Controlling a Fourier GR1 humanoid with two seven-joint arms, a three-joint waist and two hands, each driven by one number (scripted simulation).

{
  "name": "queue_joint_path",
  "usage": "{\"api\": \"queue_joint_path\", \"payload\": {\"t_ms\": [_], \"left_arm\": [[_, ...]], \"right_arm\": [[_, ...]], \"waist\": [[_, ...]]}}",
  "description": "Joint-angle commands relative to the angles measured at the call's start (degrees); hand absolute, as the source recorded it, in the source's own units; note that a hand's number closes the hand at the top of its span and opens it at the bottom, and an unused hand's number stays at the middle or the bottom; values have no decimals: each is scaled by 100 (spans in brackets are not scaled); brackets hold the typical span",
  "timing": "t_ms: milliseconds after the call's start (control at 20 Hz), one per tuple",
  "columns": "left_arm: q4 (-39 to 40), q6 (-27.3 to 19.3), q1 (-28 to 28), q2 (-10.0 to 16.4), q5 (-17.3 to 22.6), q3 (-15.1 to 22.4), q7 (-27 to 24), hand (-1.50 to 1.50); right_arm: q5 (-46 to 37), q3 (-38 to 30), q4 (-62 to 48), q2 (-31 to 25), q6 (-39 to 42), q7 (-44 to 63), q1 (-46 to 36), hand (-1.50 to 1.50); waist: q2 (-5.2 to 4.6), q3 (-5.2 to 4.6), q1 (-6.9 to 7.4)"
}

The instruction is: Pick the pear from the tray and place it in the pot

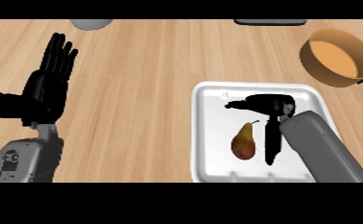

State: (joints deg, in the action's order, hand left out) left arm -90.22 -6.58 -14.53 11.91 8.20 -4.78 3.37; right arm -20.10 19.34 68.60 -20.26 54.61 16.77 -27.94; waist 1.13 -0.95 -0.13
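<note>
The right hand (273, 105) hovers over the white tray (212, 115), fingers straight, thumb spread, holding nothing. The pear (245, 142) lies just left of its fingers. It'd do well to sink lower and curl round the pear's fat belly before heading for the copper pot (333, 55). The left hand (48, 81) rests open at the left.

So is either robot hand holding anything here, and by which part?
Nothing is held. The right robot hand is open over the tray, beside the pear; the left robot hand rests open at the left.
</note>
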Motion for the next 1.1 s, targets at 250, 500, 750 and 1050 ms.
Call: {"api": "queue_joint_path", "payload": {"t_ms": [250, 500, 750, 1050], "left_arm": [[46, 163, 54, 76, 102, -155, -148, 0], [297, 86, -147, -26, -3, -68, -132, 0], [229, 20, -19, -107, -105, 10, -125, 0], [234, -10, -176, -143, -105, -89, -94, 0]], "right_arm": [[-177, 503, 188, 546, -133, -644, 472, 150], [-613, 759, 220, 447, -570, -1247, 694, 150], [-658, 686, 678, 602, -534, -859, 769, 150], [-1116, 126, 839, 572, -672, -591, 124, 150]], "waist": [[-125, 99, 79], [-144, 103, 60], [-107, 95, 6], [-110, 94, 26]]}}
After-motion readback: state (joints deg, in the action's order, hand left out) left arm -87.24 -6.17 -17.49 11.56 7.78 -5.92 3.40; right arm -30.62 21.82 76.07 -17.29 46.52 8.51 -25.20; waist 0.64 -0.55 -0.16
